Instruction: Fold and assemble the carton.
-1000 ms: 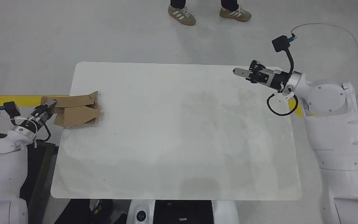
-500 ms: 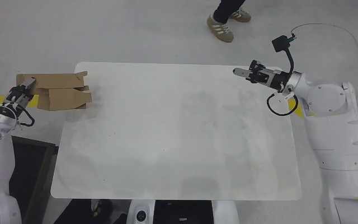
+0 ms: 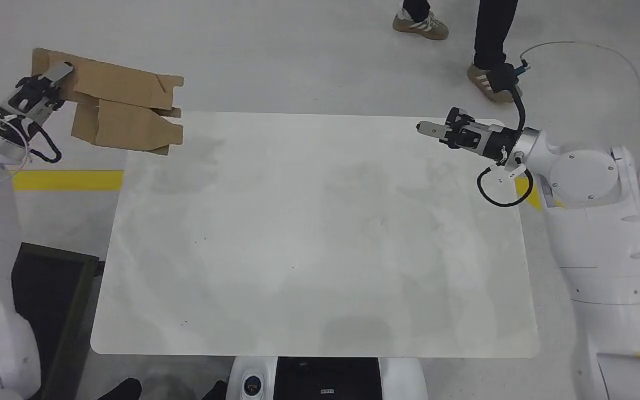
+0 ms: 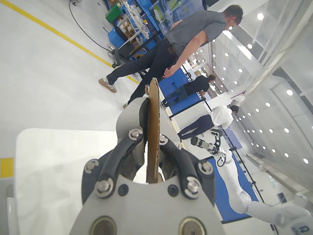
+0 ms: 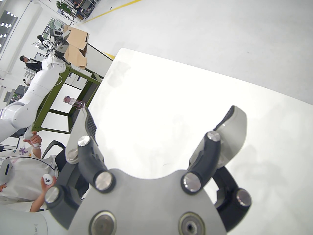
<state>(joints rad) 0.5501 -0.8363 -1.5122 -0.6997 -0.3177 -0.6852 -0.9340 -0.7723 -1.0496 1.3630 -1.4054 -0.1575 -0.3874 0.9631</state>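
The flattened brown carton (image 3: 118, 100) hangs in the air beyond the table's far left corner, tilted, with its loose flaps toward the table. My left gripper (image 3: 58, 76) is shut on its outer edge. In the left wrist view the carton (image 4: 153, 113) stands edge-on between the closed fingers (image 4: 144, 118). The right wrist view shows the carton (image 5: 77, 45) far off, held by the other arm. My right gripper (image 3: 425, 128) hovers over the table's far right corner, open, with nothing between its fingers (image 5: 227, 121).
The white table (image 3: 320, 240) is bare. A yellow floor line (image 3: 65, 180) runs to its left. A dark green stand (image 3: 45, 300) sits beside the table's left edge. People walk on the floor beyond the far edge (image 3: 490, 40).
My left arm lifted the carton off the table's left edge and swung it up and away to beyond the far left corner. The right arm has not moved.
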